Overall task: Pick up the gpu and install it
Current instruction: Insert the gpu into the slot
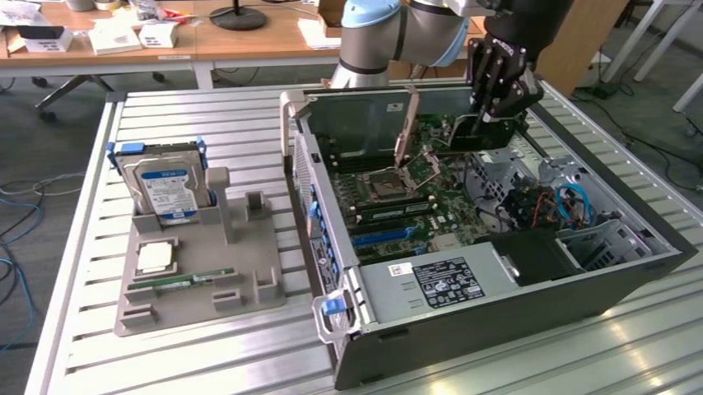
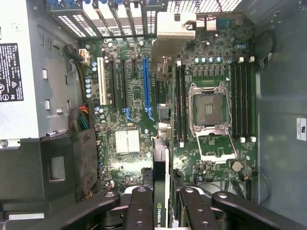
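The gripper [image 1: 491, 111] is clamped on the gpu [image 1: 481, 133] and holds it on its edge inside the open computer case [image 1: 615, 280], above the far part of the motherboard [image 1: 407, 206]. In the wrist view the card stands between the black fingers [image 2: 141, 206], seemingly close beside the long blue slot [image 2: 145, 84]. Whether it touches the board I cannot tell.

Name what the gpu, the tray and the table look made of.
The gpu: dark board seen edge-on, probably matte circuit laminate. The tray: flat grey with moulded slots, likely plastic, perhaps printed. The table: silvery ribbed slats with a dull sheen, likely aluminium.
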`<state>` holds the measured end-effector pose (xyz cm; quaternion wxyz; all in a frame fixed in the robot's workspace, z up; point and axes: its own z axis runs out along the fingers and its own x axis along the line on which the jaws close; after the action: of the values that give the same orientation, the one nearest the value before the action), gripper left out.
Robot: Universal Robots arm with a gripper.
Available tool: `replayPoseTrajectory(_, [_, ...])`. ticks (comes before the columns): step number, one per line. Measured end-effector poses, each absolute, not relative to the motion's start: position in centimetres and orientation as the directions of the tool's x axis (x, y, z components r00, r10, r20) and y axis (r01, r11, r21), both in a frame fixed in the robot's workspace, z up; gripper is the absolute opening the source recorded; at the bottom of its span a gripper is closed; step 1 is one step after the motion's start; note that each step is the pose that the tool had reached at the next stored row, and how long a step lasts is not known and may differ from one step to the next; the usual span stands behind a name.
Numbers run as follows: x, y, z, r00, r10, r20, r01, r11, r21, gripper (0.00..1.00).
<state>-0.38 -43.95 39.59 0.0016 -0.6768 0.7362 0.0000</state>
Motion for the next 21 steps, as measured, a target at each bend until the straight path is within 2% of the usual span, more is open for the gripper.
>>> replayPoseTrajectory(21, [-0.85,-43.95,39.05,-0.084,-0.996,-0.009,-0.996,0.084,-0.002,0.26])
